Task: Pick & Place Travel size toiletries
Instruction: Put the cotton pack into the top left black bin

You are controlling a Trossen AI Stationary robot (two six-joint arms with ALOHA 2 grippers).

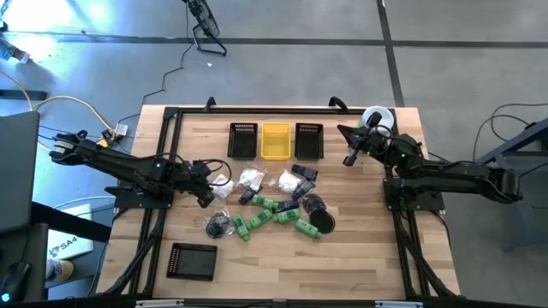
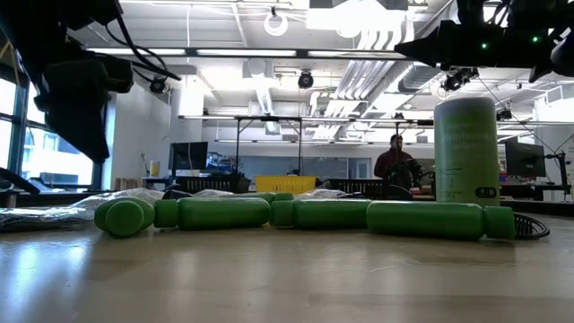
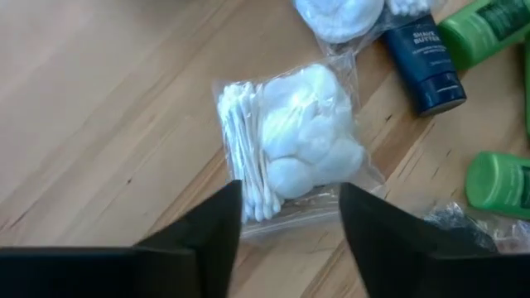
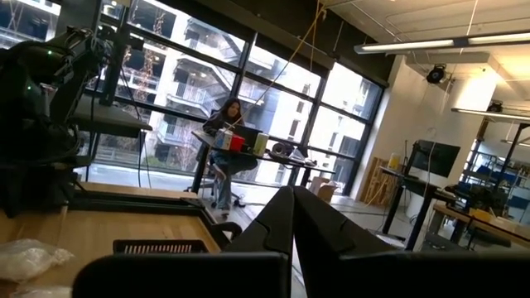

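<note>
The toiletries lie loose mid-table: green bottles, white packets, dark blue tubes and black round pieces. A clear packet of cotton swabs and balls lies flat on the wood at the pile's left. My left gripper hangs open over it, slanting down, one finger on either side of the packet's near edge. My right gripper is shut on nothing, raised at the far right and pointing slightly upward.
Two black bins flank a yellow bin at the far edge. Another black bin sits near the front left. A pale-green cylinder with a white lid stands at the far right. People sit in the room beyond.
</note>
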